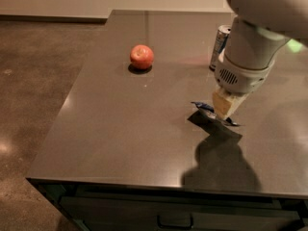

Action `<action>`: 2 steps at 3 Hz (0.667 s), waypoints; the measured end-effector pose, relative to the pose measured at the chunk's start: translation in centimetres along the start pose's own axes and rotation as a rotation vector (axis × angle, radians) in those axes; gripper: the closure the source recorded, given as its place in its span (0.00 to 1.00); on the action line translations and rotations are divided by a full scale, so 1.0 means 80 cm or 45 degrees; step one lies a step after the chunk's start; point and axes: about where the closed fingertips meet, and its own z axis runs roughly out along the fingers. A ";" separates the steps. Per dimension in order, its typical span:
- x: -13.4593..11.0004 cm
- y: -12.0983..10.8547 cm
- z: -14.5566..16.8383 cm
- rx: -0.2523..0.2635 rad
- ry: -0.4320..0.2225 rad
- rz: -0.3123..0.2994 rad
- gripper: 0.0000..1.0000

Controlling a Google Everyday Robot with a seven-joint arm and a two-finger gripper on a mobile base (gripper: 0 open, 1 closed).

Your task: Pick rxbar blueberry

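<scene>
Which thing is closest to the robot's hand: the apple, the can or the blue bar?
The rxbar blueberry: the gripper grips it over the table's front right part, while the apple and the can sit farther back.

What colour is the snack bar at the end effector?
Dark navy blue; camera view. The end effector holds the snack bar just above the table.

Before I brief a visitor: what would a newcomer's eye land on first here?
The big white arm at right, its gripper clamped on the blue bar just above the table. Then the red apple at back left, and a can behind the arm.
</scene>
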 end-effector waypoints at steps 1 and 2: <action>-0.015 0.002 -0.025 -0.005 -0.061 -0.044 1.00; -0.030 0.004 -0.053 -0.004 -0.123 -0.086 1.00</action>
